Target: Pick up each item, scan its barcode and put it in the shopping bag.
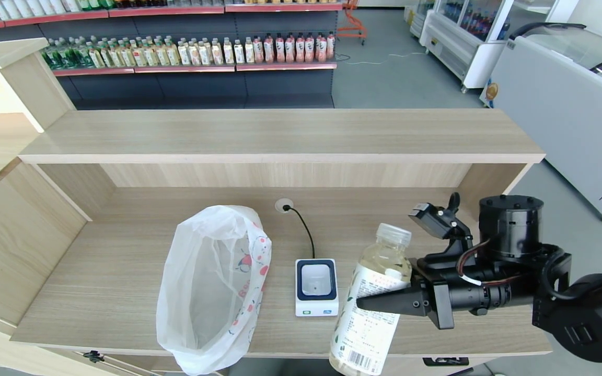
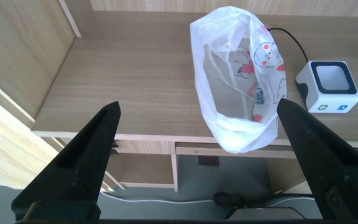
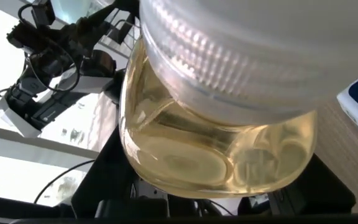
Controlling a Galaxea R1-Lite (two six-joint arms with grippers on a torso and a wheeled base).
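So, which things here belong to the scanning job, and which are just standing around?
For the job: bottle, held in the right gripper; scanner; shopping bag.
Just around: drink shelves; freezers.

On the counter (image 1: pixel 113 261), the bag (image 1: pixel 212 287) lies left of the scanner (image 1: pixel 316 286); the bottle (image 1: pixel 369 324) is right of it, seemingly above the front edge.

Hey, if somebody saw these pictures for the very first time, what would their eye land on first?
The tilted bottle of pale yellow drink stands out most. It is clamped in the right end effector just right of the scanner, with its barcode end toward the near edge of the counter. Next comes the open white shopping bag, standing left of the scanner.
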